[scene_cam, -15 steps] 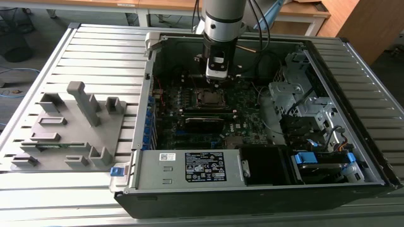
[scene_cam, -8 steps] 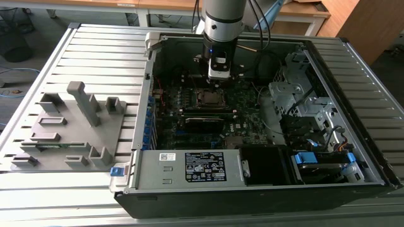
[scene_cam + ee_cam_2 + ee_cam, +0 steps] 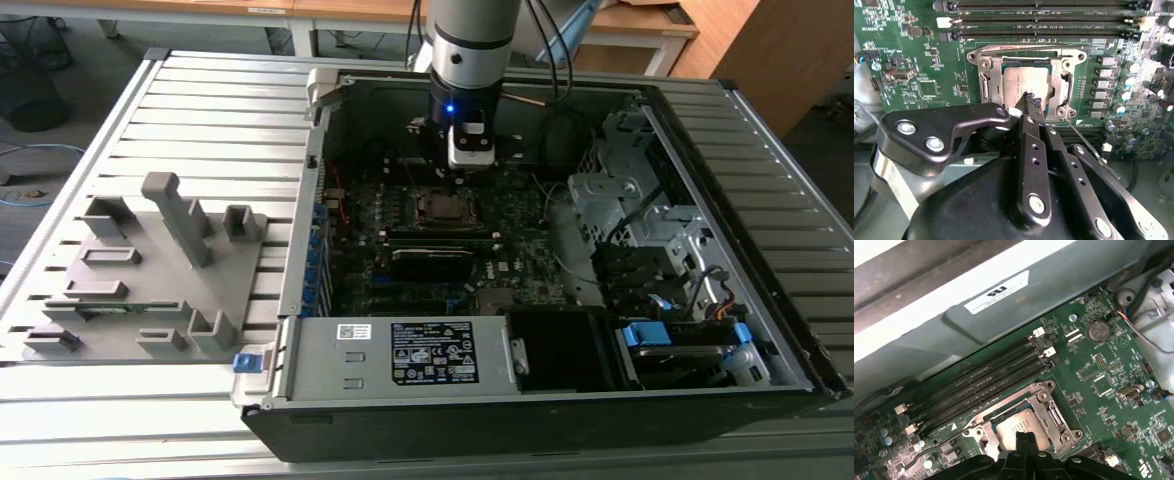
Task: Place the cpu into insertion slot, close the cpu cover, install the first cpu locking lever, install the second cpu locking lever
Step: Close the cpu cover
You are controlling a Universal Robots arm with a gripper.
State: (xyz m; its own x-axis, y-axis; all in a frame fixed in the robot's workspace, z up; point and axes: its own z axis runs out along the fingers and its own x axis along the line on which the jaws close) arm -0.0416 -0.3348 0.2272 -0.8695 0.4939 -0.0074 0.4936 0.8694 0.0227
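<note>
cpu point(image 3: 1021, 82) in the insertion slot point(image 3: 985, 80), right beneath the claw point(image 3: 1030, 104)

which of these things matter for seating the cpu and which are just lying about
Job in hand:
small grey-brown square cpu in the silver-rimmed square socket
thin silver cover frame
thin metal lever rod
black gripper, shut by the cpu

Lying about:
long black memory slots
round silver coin battery
grey plastic fixture tray
labelled grey metal box

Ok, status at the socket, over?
Gripper shut, tips over the cpu. Cpu cover down around it. One locking lever loose beside it.
</note>
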